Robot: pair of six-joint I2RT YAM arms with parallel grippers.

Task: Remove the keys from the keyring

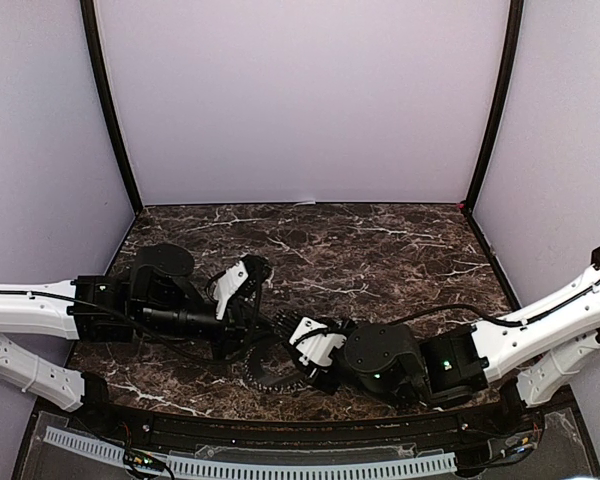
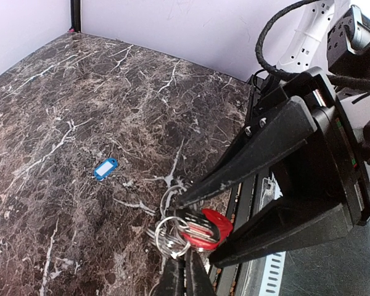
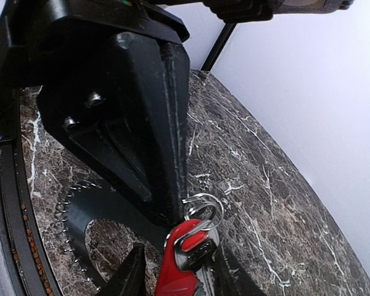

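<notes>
The red-headed key [image 3: 180, 246] hangs between the fingers of my right gripper [image 3: 185, 282], which is closing on it; metal key blades lie against it. Small wire split rings [image 3: 202, 203] run through its head. My left gripper [image 2: 185, 264] is shut on those wire rings [image 2: 169, 237] from the left, facing the right gripper's fingers [image 2: 265, 142]. The toothed grey keyring [image 3: 80, 213] lies flat on the marble under both grippers and shows in the top view [image 1: 270, 375]. A small blue-headed piece [image 2: 105, 168] lies alone on the table.
The marble table [image 1: 380, 250] is walled on three sides by pale panels. A black rail and white cable strip [image 1: 280, 465] run along the near edge. The right arm's cable [image 2: 277, 43] loops above its gripper.
</notes>
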